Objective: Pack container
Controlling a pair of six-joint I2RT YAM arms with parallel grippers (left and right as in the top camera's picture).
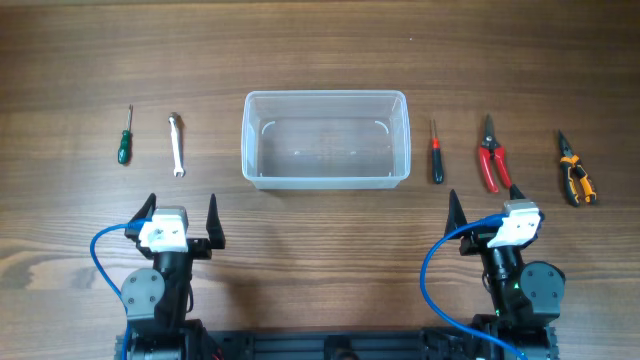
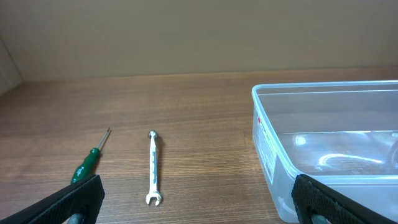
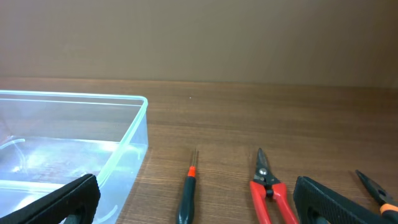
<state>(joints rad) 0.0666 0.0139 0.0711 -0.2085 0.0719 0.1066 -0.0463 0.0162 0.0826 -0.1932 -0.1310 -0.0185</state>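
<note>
The clear plastic container [image 1: 326, 139] stands empty at the table's centre; it also shows in the left wrist view [image 2: 323, 149] and the right wrist view [image 3: 68, 143]. Left of it lie a green-handled screwdriver [image 1: 124, 138] [image 2: 89, 163] and a small silver wrench [image 1: 176, 145] [image 2: 153, 168]. Right of it lie a black-and-red screwdriver [image 1: 436, 153] [image 3: 188, 190], red-handled snips [image 1: 491, 155] [image 3: 267, 186] and orange-black pliers [image 1: 575, 170] [image 3: 376, 190]. My left gripper [image 1: 181, 213] [image 2: 199, 202] is open and empty, near the front edge. My right gripper [image 1: 482, 205] [image 3: 196, 202] is open and empty too.
The wooden table [image 1: 320, 50] stretches behind the tools. A blue cable [image 1: 100, 255] loops beside the left arm and another blue cable [image 1: 432, 270] beside the right arm.
</note>
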